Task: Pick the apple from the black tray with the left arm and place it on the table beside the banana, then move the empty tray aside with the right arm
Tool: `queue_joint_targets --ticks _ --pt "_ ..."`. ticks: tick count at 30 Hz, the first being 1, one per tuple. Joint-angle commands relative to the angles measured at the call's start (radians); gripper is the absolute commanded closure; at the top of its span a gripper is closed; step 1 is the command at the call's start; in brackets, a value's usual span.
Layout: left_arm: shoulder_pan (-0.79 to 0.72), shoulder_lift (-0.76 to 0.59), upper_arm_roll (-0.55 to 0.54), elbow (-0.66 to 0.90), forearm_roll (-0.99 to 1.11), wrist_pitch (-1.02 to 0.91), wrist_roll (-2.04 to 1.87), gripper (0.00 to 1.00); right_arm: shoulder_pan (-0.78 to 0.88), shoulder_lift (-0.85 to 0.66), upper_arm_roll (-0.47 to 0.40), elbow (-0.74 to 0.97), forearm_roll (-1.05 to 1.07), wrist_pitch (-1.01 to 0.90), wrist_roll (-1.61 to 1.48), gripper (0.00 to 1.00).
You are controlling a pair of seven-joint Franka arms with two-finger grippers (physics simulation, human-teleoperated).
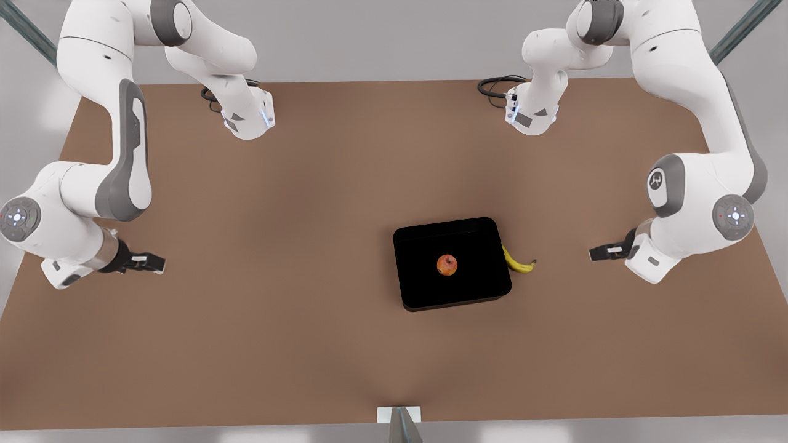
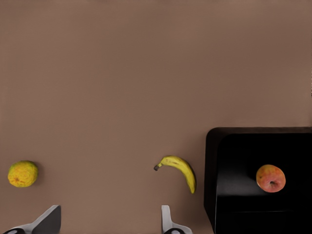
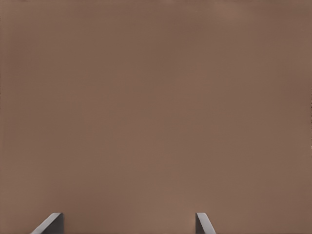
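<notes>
Here the apple sat mid black tray, the banana close by the tray's side toward the front view's right. The left gripper hung beyond the banana, the right gripper well apart over bare table; both fingers spread wide, empty.

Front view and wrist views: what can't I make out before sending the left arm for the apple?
Black tray: left wrist view, far side cut off by the picture's edge.
Apple: front view, too small to show its stem; underside hidden.
Yellow-orange fruit: its place in the front view cannot be told.
Left gripper, right gripper: open; wrist views cut their fingers off at the edge.
</notes>
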Motion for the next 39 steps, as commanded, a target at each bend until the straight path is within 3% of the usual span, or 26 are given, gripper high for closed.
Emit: queue_joint_targets --ticks 1,5,8,10,12,23,29,39 --pt "-0.01 0.004 -0.003 0.004 0.0 0.115 -0.032 0.0 0.001 -0.001 0.0 0.0 0.001 0.11 -0.035 0.0" --pt "-0.065 0.007 -0.034 0.027 -0.08 0.112 -0.034 0.0 0.001 -0.001 0.0 0.002 0.001 0.111 -0.036 0.0" --pt "-0.341 0.013 -0.04 0.051 -0.01 0.139 -0.39 0.0 0.004 -0.001 0.001 0.003 0.0 0.111 -0.036 0.0" --pt "-0.403 0.028 -0.041 0.042 -0.007 0.167 -0.41 0.0 0.002 -0.001 0.001 0.003 0.0 0.111 -0.036 0.0" --pt "-0.518 0.153 -0.04 0.019 0.091 0.176 -0.574 0.0 0.004 0.001 0.001 0.003 0.0 0.11 -0.036 0.0" --pt "-0.526 0.205 -0.04 -0.067 0.082 0.402 -0.729 0.0 0.016 0.002 0.009 0.003 0.0 0.107 -0.036 0.0" --pt "-0.536 0.321 -0.04 -0.067 0.126 0.528 -0.723 0.0 0.016 0.002 0.009 0.003 0.0 0.107 -0.036 0.0" --pt "-0.555 0.298 -0.038 -0.235 0.224 0.664 -0.703 0.0 0.017 0.002 0.009 0.003 -0.002 0.107 -0.036 0.0"
